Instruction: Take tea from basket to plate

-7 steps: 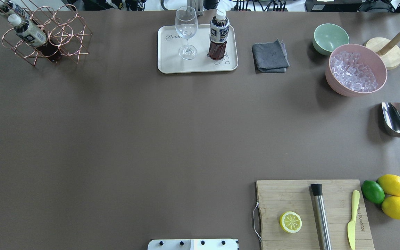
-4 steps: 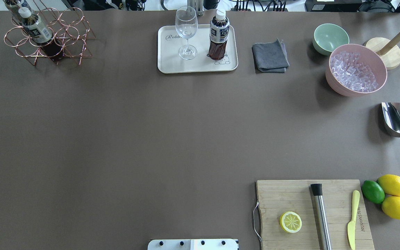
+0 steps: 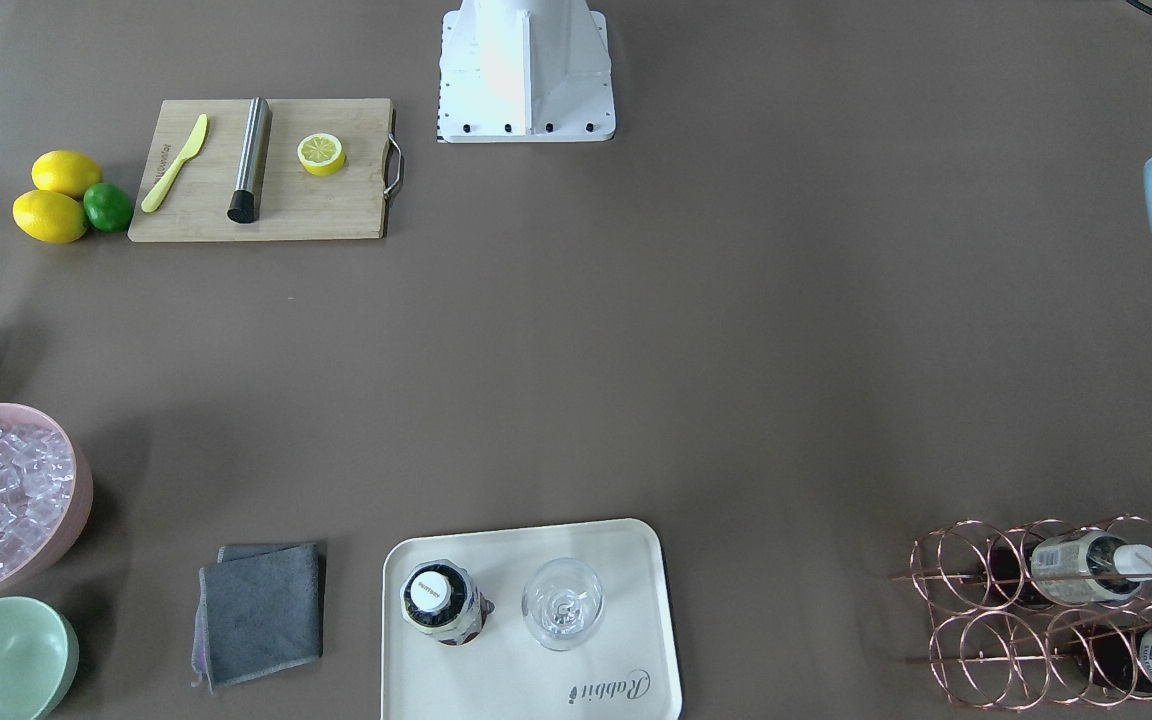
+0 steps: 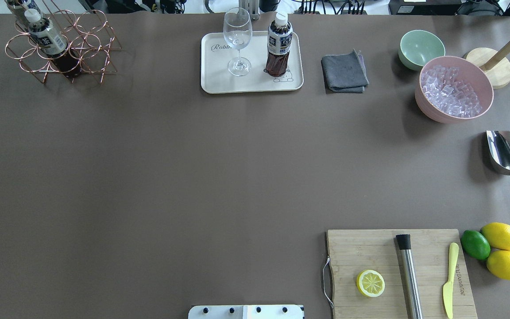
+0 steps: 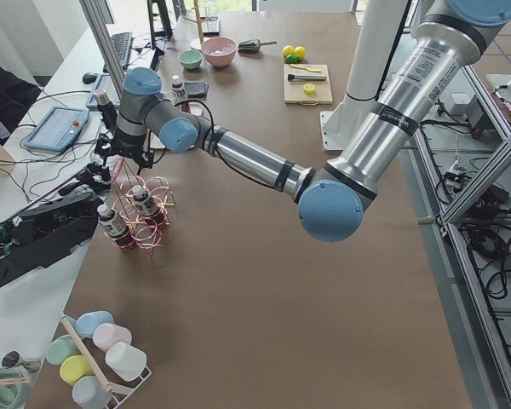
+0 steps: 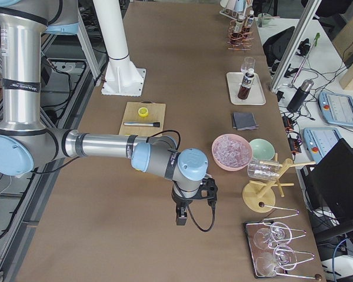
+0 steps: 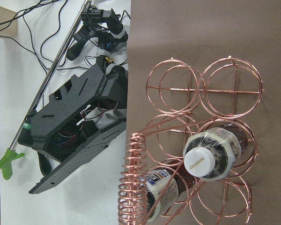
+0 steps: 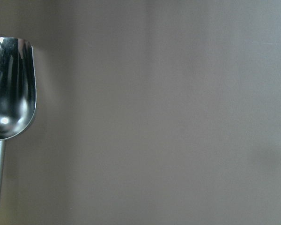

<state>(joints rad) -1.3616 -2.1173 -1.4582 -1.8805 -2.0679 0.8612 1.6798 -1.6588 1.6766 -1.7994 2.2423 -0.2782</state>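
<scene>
one clear plastic tea (image 4: 278, 46) upright on rounded cream plate (image 4: 215, 73)

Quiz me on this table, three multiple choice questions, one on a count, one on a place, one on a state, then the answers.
1. How many tea bottles lie in the basket? A one; B two; C three.
2. Where does the wine glass stand? A in the basket; B beside the basket; C on the plate.
3. The third tea bottle, on the plate, is: A upright, capped; B lying on its side; C upright, uncapped.
Answers: 1 B, two bottles rest in its rings. 2 C, its foot sits on the plate. 3 A, it stands, white cap in place.
</scene>
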